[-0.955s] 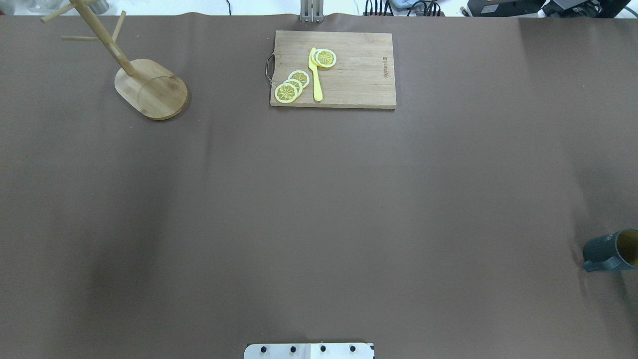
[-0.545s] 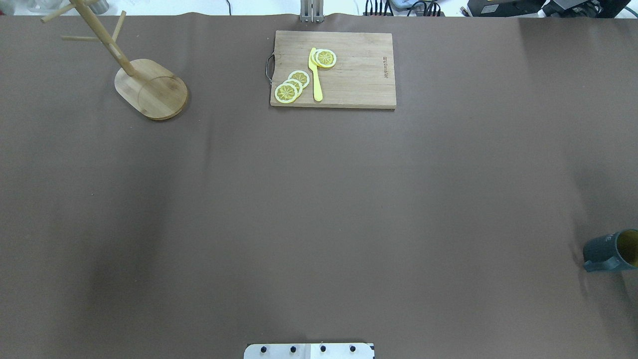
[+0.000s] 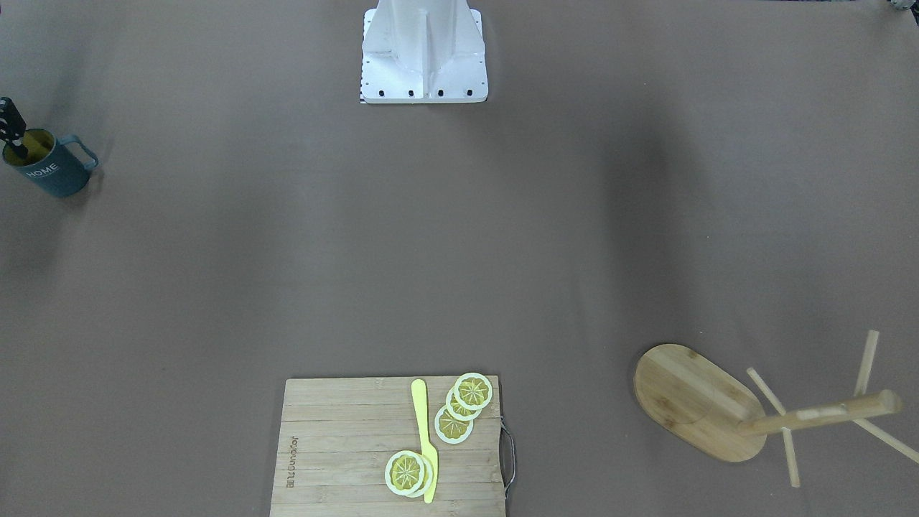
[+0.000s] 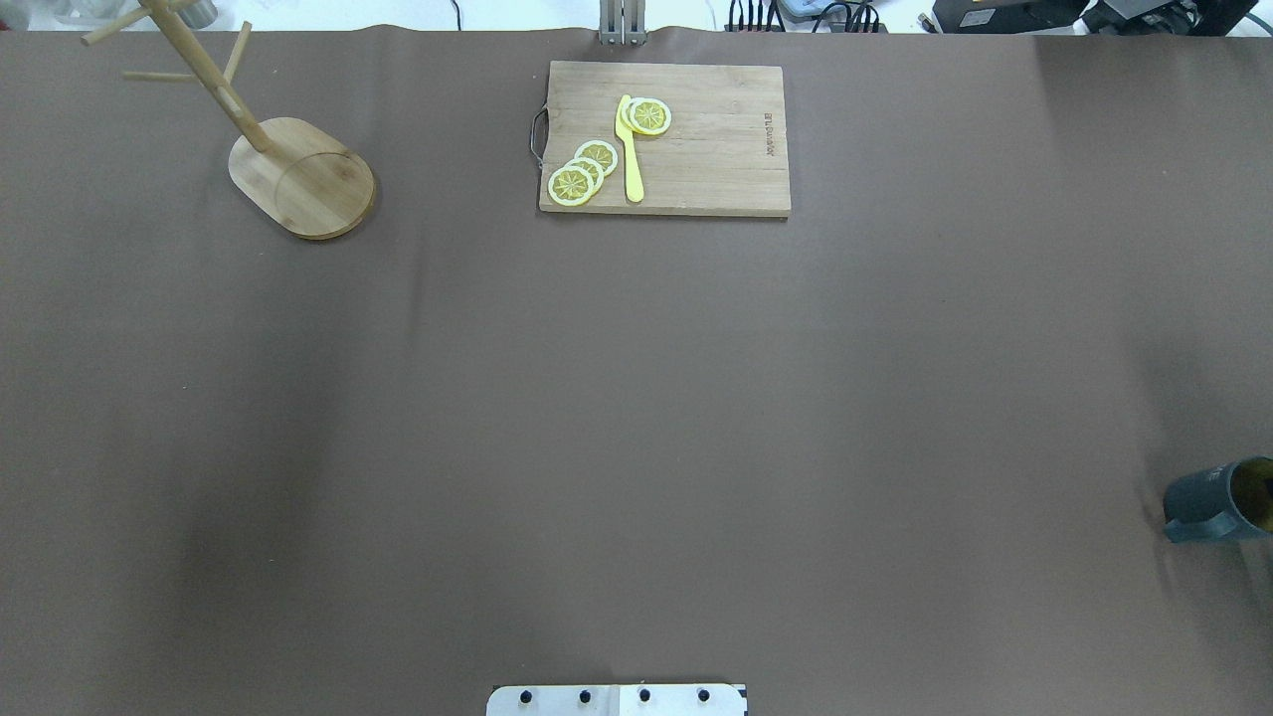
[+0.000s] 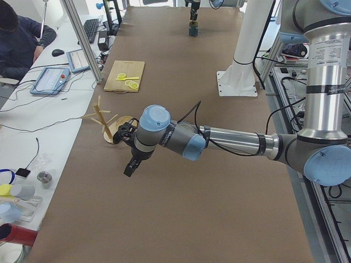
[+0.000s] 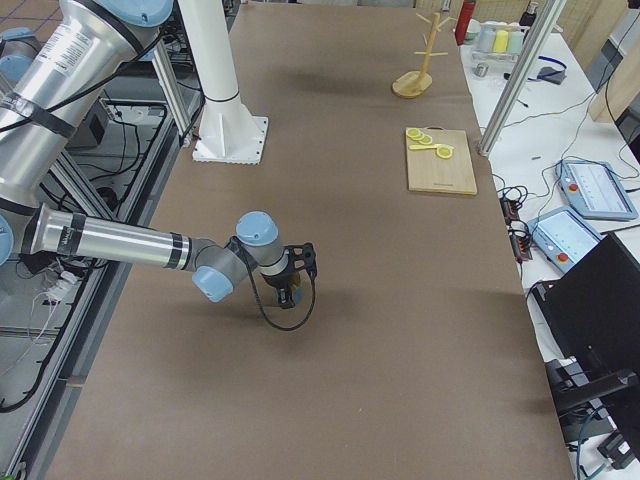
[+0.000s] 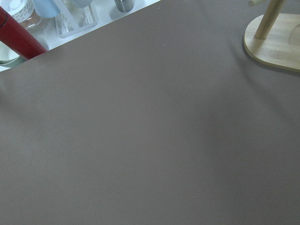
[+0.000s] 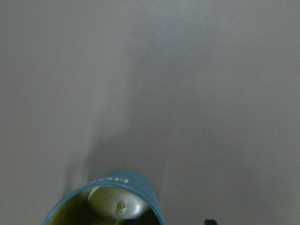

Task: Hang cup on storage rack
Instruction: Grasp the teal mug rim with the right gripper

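The cup [image 3: 50,171], dark blue-grey with "HOME" lettering and a yellow-olive inside, stands upright at the table's right edge [image 4: 1215,502]. My right gripper [image 8: 168,222] hangs right over it, with one black finger [image 3: 14,135] dipping inside the rim and the other outside the wall. Its fingertips stand apart, so it is open. The storage rack [image 4: 303,181], a bamboo mug tree, stands at the far left with bare pegs [image 3: 772,393]. My left gripper [image 5: 131,166] hovers over the table near the rack's base [image 7: 276,44]. I cannot tell whether it is open or shut.
A wooden cutting board [image 4: 716,149] with lemon slices [image 4: 582,171] and a yellow knife [image 4: 630,149] lies at the far middle. The robot's white base [image 3: 423,50] stands at the near edge. Bottles and a red can [image 7: 18,40] stand beyond the table's far edge, at the left.
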Controlling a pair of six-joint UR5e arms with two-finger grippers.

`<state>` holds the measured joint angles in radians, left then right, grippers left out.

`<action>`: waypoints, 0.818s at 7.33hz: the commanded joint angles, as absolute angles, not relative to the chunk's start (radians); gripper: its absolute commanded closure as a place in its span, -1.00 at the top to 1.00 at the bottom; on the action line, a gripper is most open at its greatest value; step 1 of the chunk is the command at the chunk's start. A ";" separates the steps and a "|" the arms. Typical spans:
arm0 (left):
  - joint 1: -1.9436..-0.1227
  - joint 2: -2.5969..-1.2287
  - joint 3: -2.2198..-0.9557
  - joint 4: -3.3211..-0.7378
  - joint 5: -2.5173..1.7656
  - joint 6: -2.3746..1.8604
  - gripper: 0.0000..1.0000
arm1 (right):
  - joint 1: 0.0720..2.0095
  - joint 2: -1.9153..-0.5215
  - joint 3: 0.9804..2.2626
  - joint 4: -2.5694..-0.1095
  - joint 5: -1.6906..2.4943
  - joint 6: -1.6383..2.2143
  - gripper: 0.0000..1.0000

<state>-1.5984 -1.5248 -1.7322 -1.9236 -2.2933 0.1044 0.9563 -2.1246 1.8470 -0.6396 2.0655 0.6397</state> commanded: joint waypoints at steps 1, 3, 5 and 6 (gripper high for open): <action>-1.598 -1.525 -1.733 -1.924 -2.293 0.104 0.98 | 0.956 -2.123 1.845 -0.640 2.068 0.640 -0.66; -1.598 -1.525 -1.732 -1.924 -2.293 0.104 0.98 | 0.956 -2.123 1.847 -0.640 2.068 0.641 -1.00; -1.598 -1.525 -1.729 -1.924 -2.293 0.104 0.98 | 0.956 -2.117 1.848 -0.638 2.068 0.640 -1.00; -1.598 -1.525 -1.729 -1.924 -2.293 0.104 0.98 | 0.957 -2.108 1.853 -0.640 2.074 0.641 -1.00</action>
